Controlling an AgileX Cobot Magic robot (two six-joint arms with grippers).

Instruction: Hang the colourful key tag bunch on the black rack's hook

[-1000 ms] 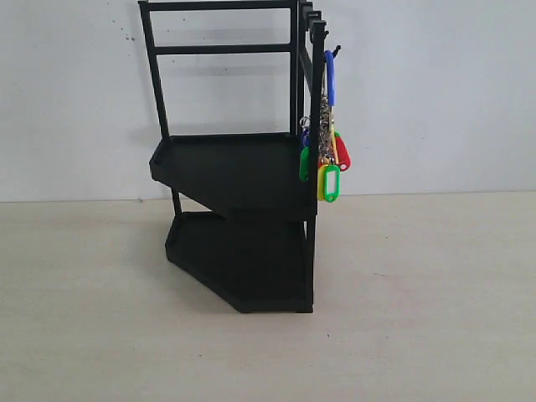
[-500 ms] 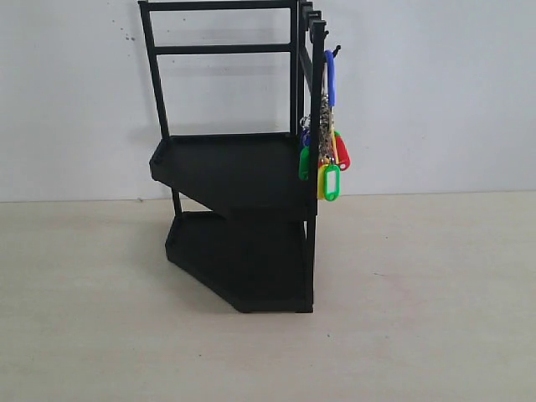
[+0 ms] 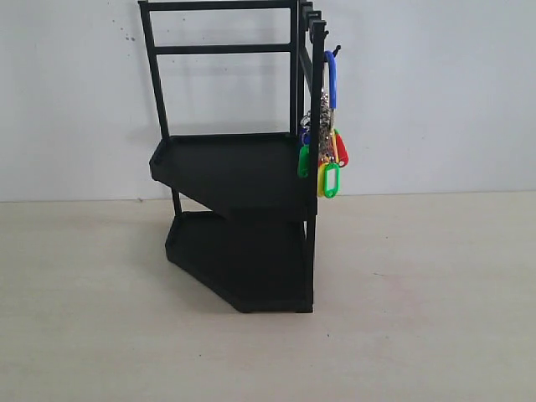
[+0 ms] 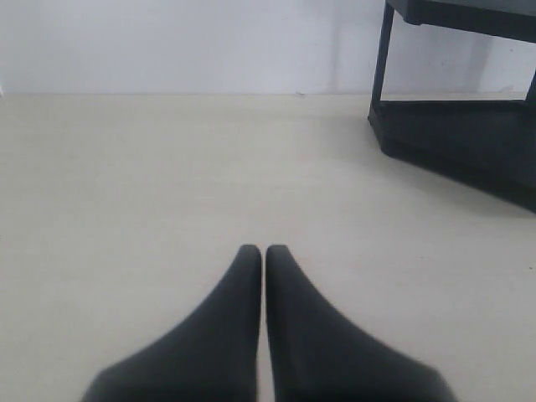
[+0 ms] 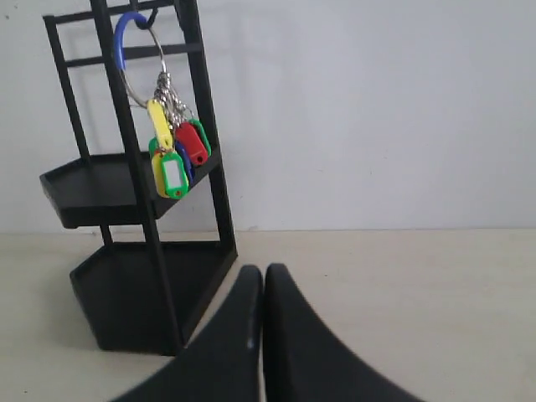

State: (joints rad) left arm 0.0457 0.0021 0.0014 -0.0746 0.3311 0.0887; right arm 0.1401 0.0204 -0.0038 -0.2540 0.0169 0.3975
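Your key bunch [image 3: 327, 163] hangs off the hook [image 3: 335, 50] of the rack [image 3: 234, 167], up ahead of your right tool [image 5: 264, 270]; it and the left tool [image 4: 265, 249] sit closed, empty.

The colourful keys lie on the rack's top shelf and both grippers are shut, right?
No: the colourful key tag bunch hangs from the hook on the black rack, as the exterior view shows. The left gripper and right gripper are shut.
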